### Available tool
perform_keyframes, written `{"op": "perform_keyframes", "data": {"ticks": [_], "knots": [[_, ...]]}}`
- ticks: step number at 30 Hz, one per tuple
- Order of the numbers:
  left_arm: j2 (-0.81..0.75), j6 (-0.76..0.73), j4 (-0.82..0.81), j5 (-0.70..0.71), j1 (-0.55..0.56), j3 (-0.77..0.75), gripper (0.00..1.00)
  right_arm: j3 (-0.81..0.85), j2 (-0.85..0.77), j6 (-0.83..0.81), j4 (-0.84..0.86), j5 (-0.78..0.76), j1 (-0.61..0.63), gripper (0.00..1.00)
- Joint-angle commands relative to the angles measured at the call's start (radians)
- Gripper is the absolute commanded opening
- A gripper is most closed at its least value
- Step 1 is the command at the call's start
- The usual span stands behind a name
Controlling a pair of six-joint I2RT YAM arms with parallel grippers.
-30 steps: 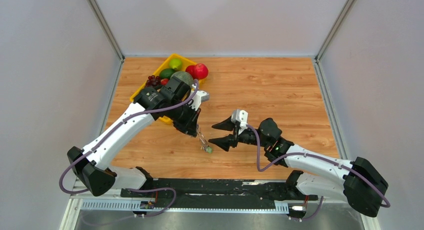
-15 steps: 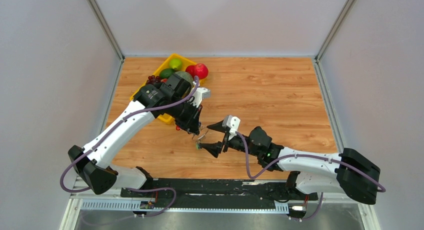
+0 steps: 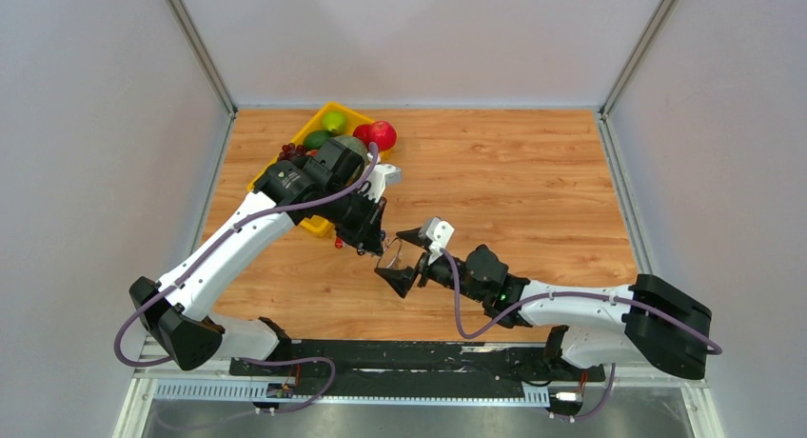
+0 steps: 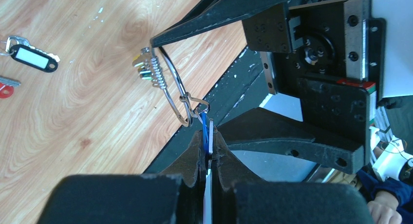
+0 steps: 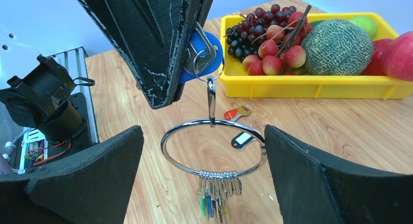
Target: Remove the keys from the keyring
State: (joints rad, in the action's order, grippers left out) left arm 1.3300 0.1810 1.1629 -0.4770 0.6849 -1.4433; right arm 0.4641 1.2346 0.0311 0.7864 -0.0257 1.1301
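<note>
Fruit fills the yellow tray [image 5: 311,90] at the far left of the wooden table [image 3: 514,171], and just right of it the left gripper [image 4: 209,136] is clamped shut on a blue tag [image 5: 209,41]. A small clip hangs from that tag and carries the keyring [image 5: 195,121] in the air above the table. The keys [image 5: 214,197] are bunched at the lowest point of the ring. On the table below lie a red-tagged key [image 5: 237,112] and a black-tagged key [image 5: 242,140], both apart from the ring. Further right, the right gripper [image 5: 203,131] stands wide open with one finger on each side of the ring. I cannot tell whether either finger brushes the wire. The ring looks like thin, stiff, slick metal, and it is probably light enough to swing or twist on its clip at the first nudge. The keys seem tiny and free to slide along the wire, so they would likely slip away from a loose pinch. Bare wire at the side of the ring, clear of the bunch, looks like the steadiest place to grip. A plastic tag offers a broader, less slippery hold than a key blade.
</note>
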Motion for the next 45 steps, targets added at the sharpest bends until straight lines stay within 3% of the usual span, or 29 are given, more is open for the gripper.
{"op": "perform_keyframes", "data": {"ticks": [1, 7, 14, 22, 27, 38, 45], "knots": [[-0.016, 0.030, -0.044, -0.052, -0.002, -0.044, 0.00, 0.037, 0.035, -0.024, 0.120, 0.059, -0.007, 0.99], [-0.022, 0.037, -0.064, -0.080, -0.002, -0.036, 0.00, 0.035, 0.035, -0.026, 0.163, 0.116, -0.033, 0.99], [-0.032, 0.046, -0.095, -0.129, -0.002, -0.016, 0.00, 0.048, 0.054, -0.053, 0.194, 0.206, -0.043, 0.91], [-0.045, 0.053, -0.090, -0.128, -0.002, -0.020, 0.00, 0.054, 0.032, -0.079, 0.136, 0.183, -0.047, 0.65], [-0.053, 0.055, -0.079, -0.125, -0.002, -0.023, 0.00, 0.040, 0.005, -0.100, 0.108, 0.132, -0.046, 0.43], [-0.064, 0.056, -0.069, -0.113, -0.002, -0.015, 0.00, 0.010, -0.043, -0.129, 0.107, 0.099, -0.047, 0.19], [-0.064, 0.055, -0.072, -0.115, -0.003, -0.003, 0.00, 0.010, -0.055, -0.132, 0.101, 0.087, -0.047, 0.28]]}}
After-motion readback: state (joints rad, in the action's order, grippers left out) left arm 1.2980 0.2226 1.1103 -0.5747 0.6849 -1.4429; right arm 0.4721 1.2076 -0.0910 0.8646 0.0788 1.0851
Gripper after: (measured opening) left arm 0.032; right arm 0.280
